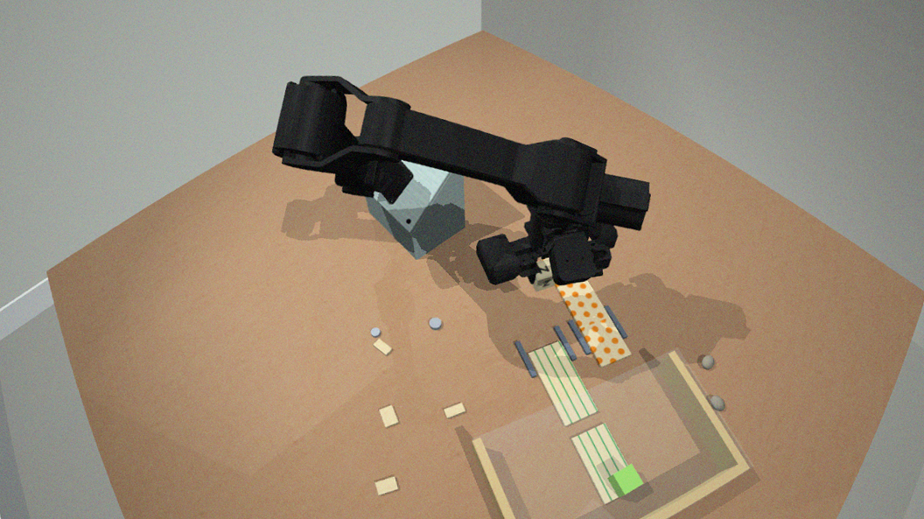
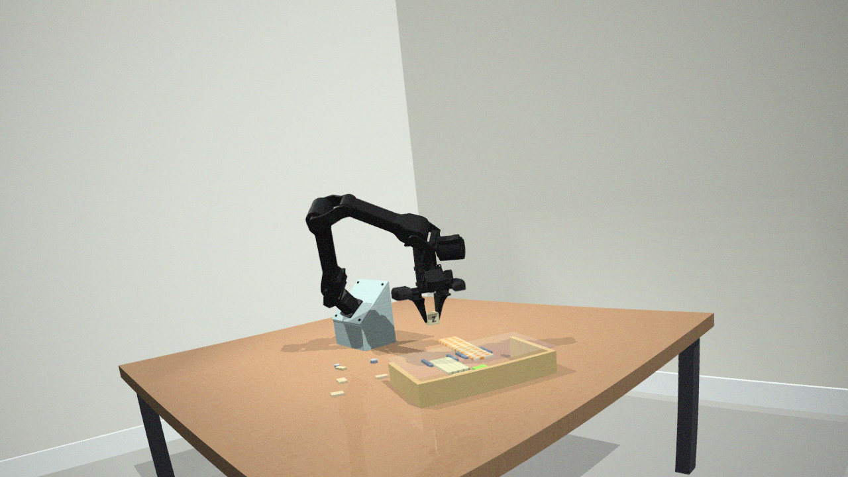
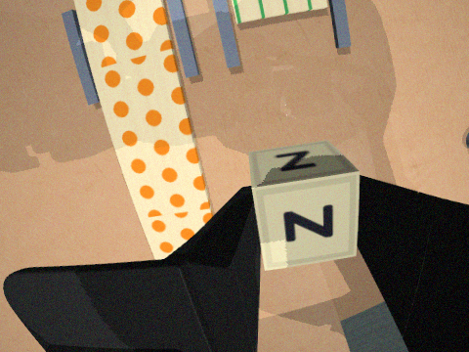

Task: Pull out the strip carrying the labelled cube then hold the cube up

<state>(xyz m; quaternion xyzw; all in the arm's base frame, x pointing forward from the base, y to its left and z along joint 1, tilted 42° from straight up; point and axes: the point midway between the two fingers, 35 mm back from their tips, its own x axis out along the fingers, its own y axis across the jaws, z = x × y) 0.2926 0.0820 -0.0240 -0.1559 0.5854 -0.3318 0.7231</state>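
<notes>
My gripper is shut on the cream cube marked Z/N and holds it in the air. The orange-dotted strip lies on the table below, its far end between two blue rails and outside the clear-topped case. The green-striped strip is in two pieces with a gap: the near piece reaches out of the case, and the far piece lies under the cover beside a plain green cube.
The case has wooden walls and a clear cover. Blue rails flank the strips. Several small cream blocks and two blue-grey discs lie left. Two grey stones lie right of the case.
</notes>
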